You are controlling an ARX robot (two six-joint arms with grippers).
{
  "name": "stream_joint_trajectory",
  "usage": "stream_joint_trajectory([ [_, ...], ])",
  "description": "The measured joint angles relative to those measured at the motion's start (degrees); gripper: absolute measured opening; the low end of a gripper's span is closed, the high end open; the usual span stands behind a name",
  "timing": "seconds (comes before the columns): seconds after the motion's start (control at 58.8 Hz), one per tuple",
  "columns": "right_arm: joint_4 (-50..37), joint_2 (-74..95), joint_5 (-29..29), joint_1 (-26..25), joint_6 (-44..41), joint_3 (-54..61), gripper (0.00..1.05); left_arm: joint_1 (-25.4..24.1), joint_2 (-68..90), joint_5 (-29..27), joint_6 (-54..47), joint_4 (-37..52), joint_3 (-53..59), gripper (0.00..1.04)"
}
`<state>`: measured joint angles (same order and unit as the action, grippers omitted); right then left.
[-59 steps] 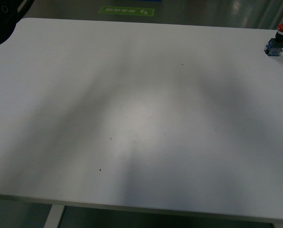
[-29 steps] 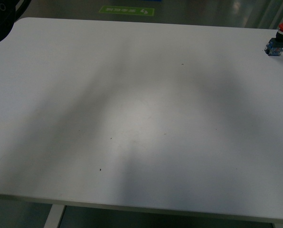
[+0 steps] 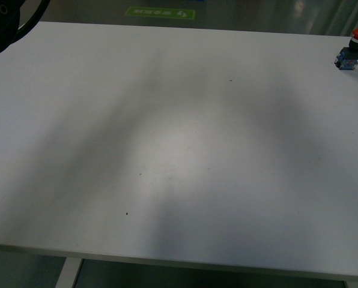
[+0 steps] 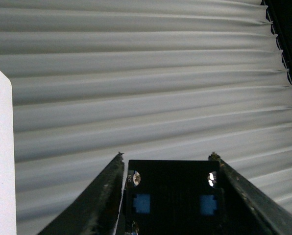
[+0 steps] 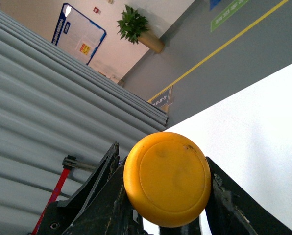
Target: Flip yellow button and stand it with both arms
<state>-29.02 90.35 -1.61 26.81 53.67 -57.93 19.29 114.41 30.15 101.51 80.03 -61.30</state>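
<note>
The right end effector (image 5: 163,157) grips the yellow button (image 5: 168,183) off the worktop (image 5: 256,127); its round orange-yellow cap faces the wrist camera. The left end effector (image 4: 166,156) has a black-and-blue block between its fingers. A red-capped switch (image 3: 352,51) stands at the worktop's far right corner.

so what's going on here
The right pincer holds the yellow button up off the white table, cap toward its wrist camera. The left pincer is raised too, with a black-and-blue block between its fingers; whether it grips it is unclear. A red-capped button stands near the table's far right edge.
</note>
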Motion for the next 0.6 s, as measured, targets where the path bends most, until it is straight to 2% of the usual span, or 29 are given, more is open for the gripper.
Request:
stream_joint_trajectory([
  [0.017,-0.1,0.0,0.2,0.0,-0.1,0.0,0.34,0.0,0.0,0.0,0.0,0.0,0.0,0.59],
  [0.102,-0.6,0.0,0.3,-0.1,-0.2,0.0,0.34,0.0,0.0,0.0,0.0,0.0,0.0,0.82],
  [0.221,-1.0,0.1,0.2,-0.5,-0.1,0.2,0.34,0.0,0.0,0.0,0.0,0.0,0.0,1.00],
  [0.306,-1.3,0.2,-0.1,-1.0,-0.1,0.3,0.34,0.0,0.0,0.0,0.0,0.0,0.0,0.96],
  [0.596,-1.5,0.7,0.0,-3.8,-0.1,0.7,0.34,0.0,0.0,0.0,0.0,0.0,0.0,0.98],
])
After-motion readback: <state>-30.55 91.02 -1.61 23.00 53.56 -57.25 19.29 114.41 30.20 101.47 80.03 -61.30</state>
